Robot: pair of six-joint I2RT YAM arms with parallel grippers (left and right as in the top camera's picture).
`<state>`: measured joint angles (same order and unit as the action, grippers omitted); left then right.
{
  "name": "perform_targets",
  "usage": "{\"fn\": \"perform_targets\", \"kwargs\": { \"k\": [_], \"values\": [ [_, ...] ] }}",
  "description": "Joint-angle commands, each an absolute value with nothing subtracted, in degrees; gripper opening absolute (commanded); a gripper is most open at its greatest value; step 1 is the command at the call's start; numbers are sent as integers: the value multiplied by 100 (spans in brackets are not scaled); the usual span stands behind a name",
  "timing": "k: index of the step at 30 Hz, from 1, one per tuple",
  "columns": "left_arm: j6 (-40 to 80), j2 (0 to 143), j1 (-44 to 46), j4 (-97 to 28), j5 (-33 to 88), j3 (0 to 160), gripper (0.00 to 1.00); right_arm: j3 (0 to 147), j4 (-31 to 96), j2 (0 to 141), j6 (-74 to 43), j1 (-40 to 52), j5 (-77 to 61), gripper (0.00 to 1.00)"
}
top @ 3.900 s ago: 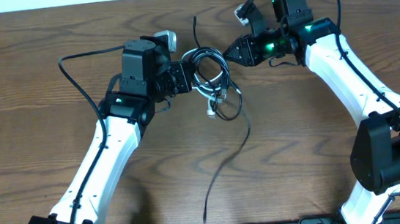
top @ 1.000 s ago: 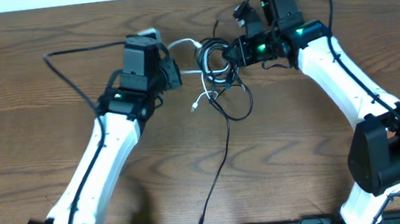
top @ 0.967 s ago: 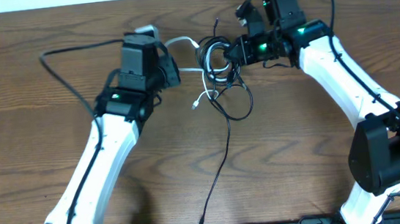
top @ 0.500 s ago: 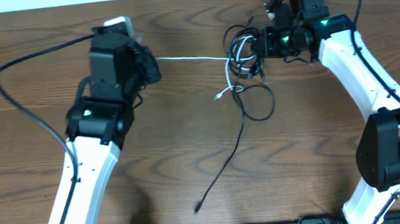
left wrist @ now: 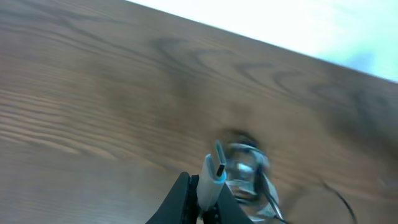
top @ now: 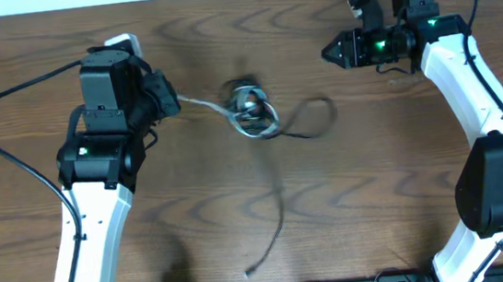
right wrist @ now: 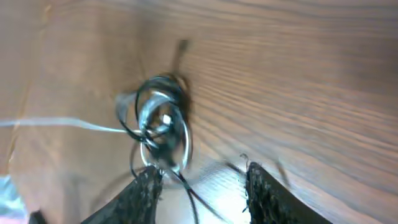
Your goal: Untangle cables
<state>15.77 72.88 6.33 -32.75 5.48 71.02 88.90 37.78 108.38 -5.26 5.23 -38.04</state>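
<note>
Overhead: left tool [top: 167, 95] pinches white cable [left wrist: 210, 177] end. Right tool [top: 329, 54] is wide open, holds nothing. Black cable [top: 270, 117] + white one hang knotted in midair [top: 404, 191], btwn both tools.

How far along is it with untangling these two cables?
Early. Nothing is separated: white cable and black cable are still knotted in one clump. In hand: the left gripper pinches the white cable's plug end; the right gripper is open and empty. Left: pulling the two apart.
</note>
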Motion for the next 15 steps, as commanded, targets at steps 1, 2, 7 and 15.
{"fn": "perform_targets", "kwargs": {
  "k": [1, 2, 7, 15],
  "values": [
    [1352, 7452, 617, -3343, 1553, 7251, 7, 8919, 3776, 10908, -167, 622, -4303, 38],
    [1337, 7500, 620, -3367, 1791, 7251, 8, 8919, 3778, 10908, -165, 626, -4303, 38],
    [1205, 7734, 711, -3234, 2770, 7251, 7, 8919, 3804, 10908, -386, 633, -3948, 37],
    [2283, 7736, 749, -1308, 3553, 7636, 7, 8919, 3798, 10908, -421, 733, -3852, 39]
  ]
}}
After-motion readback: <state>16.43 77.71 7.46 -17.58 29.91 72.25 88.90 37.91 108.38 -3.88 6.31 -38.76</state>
